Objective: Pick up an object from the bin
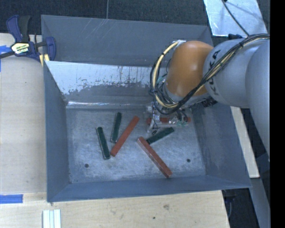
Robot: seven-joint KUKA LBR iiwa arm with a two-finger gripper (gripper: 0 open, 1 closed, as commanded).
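Your gripper (155, 121) hangs just beyond the far end of the long red-brown stick (155, 157), right over a dark green stick (161, 135) lying by that end, and you cannot tell whether its claw is apart or together

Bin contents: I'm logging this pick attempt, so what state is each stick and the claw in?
claw, low in the bin, over the right green stick's upper end; contact unclear.
right green stick, lying flat, slanted.
right red stick, lying flat, diagonal.
left red stick, lying flat, diagonal.
upper-left green stick, lying flat beside the left red stick.
lower-left green stick, lying flat.
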